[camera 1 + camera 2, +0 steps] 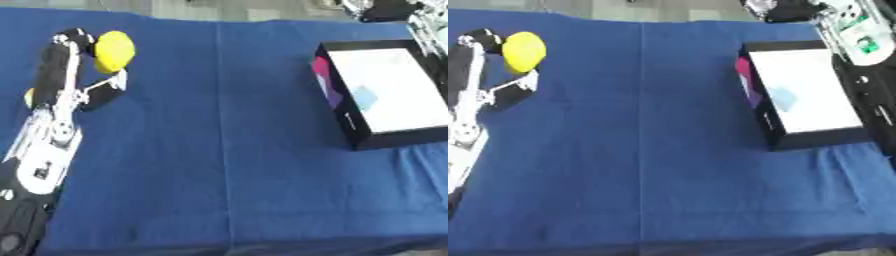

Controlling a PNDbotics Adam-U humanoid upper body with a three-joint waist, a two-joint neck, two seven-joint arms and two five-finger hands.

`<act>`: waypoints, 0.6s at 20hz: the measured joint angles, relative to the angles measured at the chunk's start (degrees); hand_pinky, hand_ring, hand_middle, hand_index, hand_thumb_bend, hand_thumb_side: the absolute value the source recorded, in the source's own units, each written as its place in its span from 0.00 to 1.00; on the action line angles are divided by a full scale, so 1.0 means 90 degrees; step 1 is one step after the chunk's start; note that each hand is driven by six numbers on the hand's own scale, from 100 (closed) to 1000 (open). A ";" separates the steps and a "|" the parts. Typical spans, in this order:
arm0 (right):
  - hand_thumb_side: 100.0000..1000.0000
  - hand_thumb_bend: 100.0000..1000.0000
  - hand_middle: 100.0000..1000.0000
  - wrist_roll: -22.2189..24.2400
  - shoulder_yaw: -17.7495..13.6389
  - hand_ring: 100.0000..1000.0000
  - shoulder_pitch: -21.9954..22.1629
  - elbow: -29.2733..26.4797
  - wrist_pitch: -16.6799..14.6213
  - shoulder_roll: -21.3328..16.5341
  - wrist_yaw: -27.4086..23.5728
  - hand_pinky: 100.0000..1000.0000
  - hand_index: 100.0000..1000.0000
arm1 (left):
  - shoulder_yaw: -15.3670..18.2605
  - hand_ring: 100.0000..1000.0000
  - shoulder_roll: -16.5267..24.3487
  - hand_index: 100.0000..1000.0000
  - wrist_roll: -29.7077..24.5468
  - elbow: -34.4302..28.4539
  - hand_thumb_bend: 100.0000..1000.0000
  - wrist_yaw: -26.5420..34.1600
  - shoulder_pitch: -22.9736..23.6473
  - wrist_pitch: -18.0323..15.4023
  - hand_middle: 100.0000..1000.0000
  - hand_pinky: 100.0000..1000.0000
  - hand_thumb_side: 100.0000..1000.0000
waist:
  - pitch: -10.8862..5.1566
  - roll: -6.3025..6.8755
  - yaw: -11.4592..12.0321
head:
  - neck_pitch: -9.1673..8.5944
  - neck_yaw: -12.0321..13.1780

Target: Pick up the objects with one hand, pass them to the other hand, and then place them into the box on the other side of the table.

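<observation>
left hand (83,75) fingers curled, pinching | right arm (859,45) raised, upper right

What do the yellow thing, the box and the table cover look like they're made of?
Yellow thing: smooth, matte, rounded, likely plastic or foam.
Box: black walls with sharp edges and a white inside, probably printed cardboard.
Table cover: blue cloth, with visible fold creases.

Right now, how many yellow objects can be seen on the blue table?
1 clearly: a yellow object at the far left, against the left hand's fingers. A small yellow patch shows beside that arm; it may be a second object, mostly hidden.
</observation>
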 measured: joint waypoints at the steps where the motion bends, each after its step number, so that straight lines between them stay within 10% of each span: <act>1: 0.18 0.00 1.00 0.0011 0.0039 1.00 -0.0033 0.0026 -0.0019 0.0014 0.0044 0.87 1.00 | -0.0011 0.51 -0.0039 0.44 0.0008 0.0013 0.00 -0.0043 -0.0014 -0.0026 0.48 0.69 0.00 | 0.0000 0.0000 0.0001 | 0.0000 -0.0018; 12: 0.14 0.00 1.00 0.0246 0.0391 1.00 -0.0280 0.0161 -0.0190 0.0223 0.0383 0.86 1.00 | -0.0073 0.51 -0.0386 0.44 0.0056 0.0093 0.00 -0.0397 -0.0144 -0.0222 0.48 0.68 0.00 | 0.0005 0.0000 0.0011 | 0.0000 -0.0273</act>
